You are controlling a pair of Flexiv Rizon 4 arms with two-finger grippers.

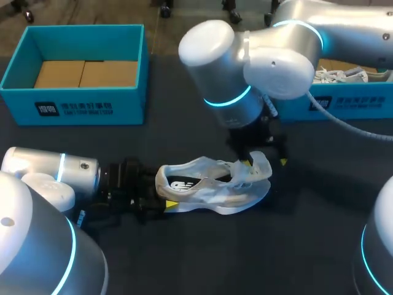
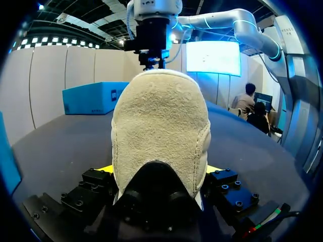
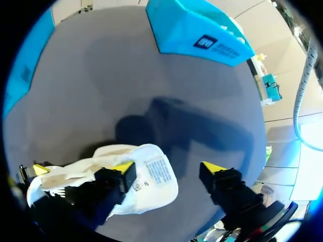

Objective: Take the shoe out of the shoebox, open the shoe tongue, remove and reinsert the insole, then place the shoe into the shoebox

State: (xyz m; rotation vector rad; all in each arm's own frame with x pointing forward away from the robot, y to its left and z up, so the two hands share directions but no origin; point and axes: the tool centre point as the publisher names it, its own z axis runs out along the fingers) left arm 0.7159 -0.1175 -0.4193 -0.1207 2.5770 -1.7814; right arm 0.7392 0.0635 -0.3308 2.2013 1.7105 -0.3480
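Note:
A white sneaker [image 1: 209, 187] lies on the dark table, heel toward my left arm. My left gripper [image 1: 164, 192] is shut on the heel. In the left wrist view the beige outside of the heel fills the space between the yellow tips, and my left gripper [image 2: 159, 171] touches it on both sides. My right gripper [image 1: 264, 162] hangs over the toe end with its fingers wide apart. In the right wrist view the raised tongue [image 3: 156, 176], with its label showing, rests against one finger of my right gripper [image 3: 167, 169]. The other finger is clear of it, so nothing is gripped.
An open blue shoebox [image 1: 73, 92] with a cardboard liner stands at the back left. A second blue box [image 1: 350, 101] at the back right holds another white shoe [image 1: 338, 75]. Bare table [image 1: 202, 258] lies in front of the sneaker.

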